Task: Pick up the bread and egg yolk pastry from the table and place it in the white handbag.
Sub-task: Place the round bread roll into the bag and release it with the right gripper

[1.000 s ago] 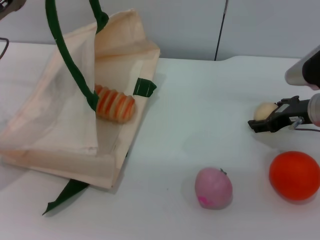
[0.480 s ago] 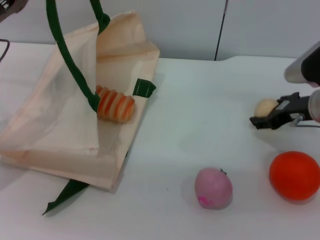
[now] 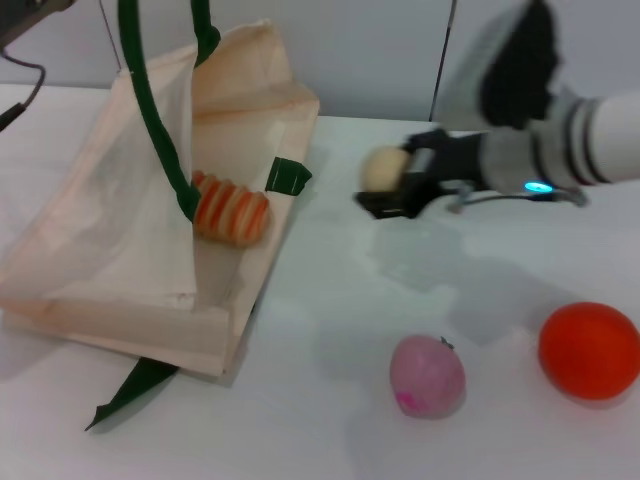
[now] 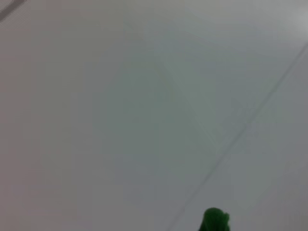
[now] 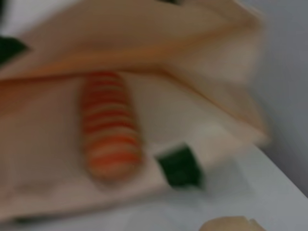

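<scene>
The white handbag (image 3: 110,200) lies open on its side at the table's left, its dark green handles (image 3: 150,110) pulled upward out of view. The striped bread (image 3: 232,210) lies inside its mouth. My right gripper (image 3: 392,182) is shut on the egg yolk pastry (image 3: 383,168) and holds it above the table, just right of the bag's opening. The right wrist view shows the bread (image 5: 110,125), the bag (image 5: 202,91) and the pastry's top (image 5: 230,225). My left arm (image 3: 22,14) is at the far top left, above the bag. The left wrist view shows only a green bit of handle (image 4: 215,220).
A pink round fruit (image 3: 427,376) lies near the front middle and a bright orange ball (image 3: 590,350) at the front right. A green strap end (image 3: 135,390) lies in front of the bag. A wall stands behind the table.
My right gripper has lifted the egg yolk pastry off the table at the right and carried it left toward the bag's opening. The bag, bread, fruit and orange ball have not moved.
</scene>
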`<state>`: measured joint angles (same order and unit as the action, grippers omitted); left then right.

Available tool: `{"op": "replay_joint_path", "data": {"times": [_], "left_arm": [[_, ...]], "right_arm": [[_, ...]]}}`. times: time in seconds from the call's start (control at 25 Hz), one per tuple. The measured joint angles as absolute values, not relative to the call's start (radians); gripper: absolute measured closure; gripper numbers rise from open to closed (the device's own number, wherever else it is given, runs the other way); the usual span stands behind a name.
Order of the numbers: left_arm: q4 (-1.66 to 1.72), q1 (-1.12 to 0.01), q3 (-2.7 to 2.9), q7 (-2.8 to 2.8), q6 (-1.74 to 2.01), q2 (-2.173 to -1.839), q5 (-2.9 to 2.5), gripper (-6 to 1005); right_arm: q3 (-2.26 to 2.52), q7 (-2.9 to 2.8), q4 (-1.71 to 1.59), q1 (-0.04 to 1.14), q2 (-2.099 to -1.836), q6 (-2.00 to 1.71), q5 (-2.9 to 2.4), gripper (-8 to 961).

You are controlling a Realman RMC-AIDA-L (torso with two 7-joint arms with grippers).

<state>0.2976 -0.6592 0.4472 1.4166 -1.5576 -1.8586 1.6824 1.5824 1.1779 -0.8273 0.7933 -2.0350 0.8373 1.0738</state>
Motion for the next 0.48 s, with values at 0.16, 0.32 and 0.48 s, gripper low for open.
{"op": "replay_joint_path", "data": {"times": [0.16,0.32,0.48], "left_arm": [[0.284,-0.689,0.465,1.415,-1.583,-1.865,1.678,869],[0.252,-0.722,0.479,1.415,-1.594,-1.868,1.663,869],[0.247,-0.743,0.487,1.416,-1.602,-1.881,1.65,869]], "right_arm": [[1.74,1.179,-0.741,0.912,-2.036,0.753,1.171,284],[1.882,1.188,-0.655,1.0,-2.04,0.654,1.282,283],[1.99,1.203,-0.64,1.046,-2.044,0.576,1.373,293]]}}
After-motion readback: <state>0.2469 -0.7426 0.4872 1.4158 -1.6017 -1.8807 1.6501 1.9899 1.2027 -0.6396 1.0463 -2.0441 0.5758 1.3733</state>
